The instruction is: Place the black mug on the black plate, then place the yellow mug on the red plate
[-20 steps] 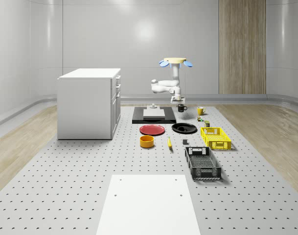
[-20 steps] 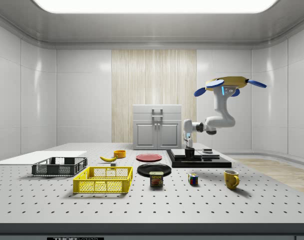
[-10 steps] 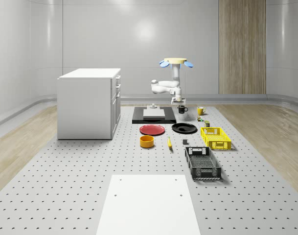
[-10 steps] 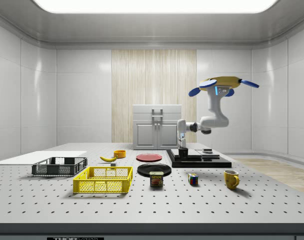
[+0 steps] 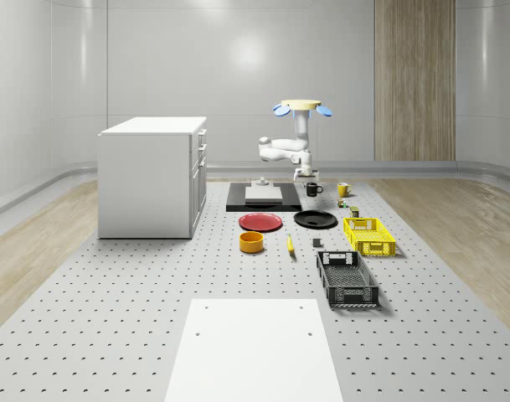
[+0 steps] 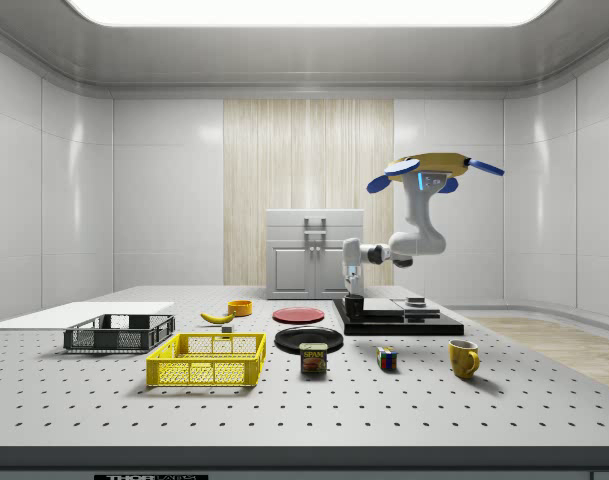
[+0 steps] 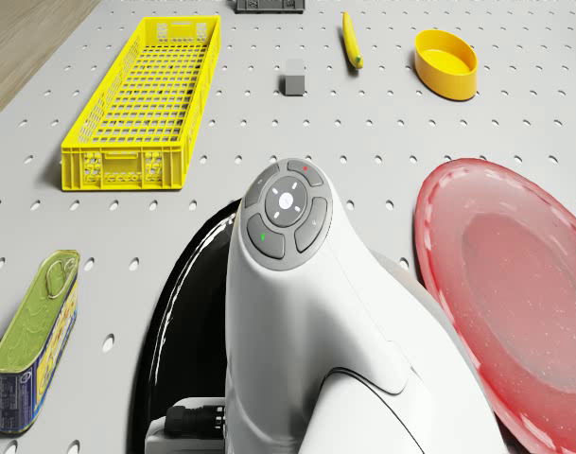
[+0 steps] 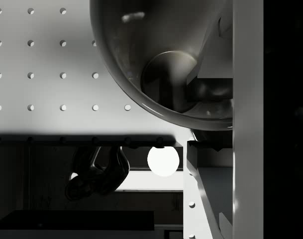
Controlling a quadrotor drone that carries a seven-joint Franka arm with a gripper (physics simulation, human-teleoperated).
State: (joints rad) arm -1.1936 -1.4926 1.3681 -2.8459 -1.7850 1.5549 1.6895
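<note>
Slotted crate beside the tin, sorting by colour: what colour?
Yellow crate; drone view shows it best.

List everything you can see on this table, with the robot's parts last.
cabinet: one, white, whole-scene view's left
slab: one, black, beside cabinet, grey block on it
red plate: one, in front of slab
black plate: one, beside red plate
bowl: one, yellow
banana: one, yellow, beside bowl
small block: one, grey
yellow crate: one
black crate: one
can: one
cube: one, multicoloured
yellow mug: one, far end
black mug: one, in gripper
white panel: one, near edge
drone: hovering above the slab
gripper: closed on black mug
</note>
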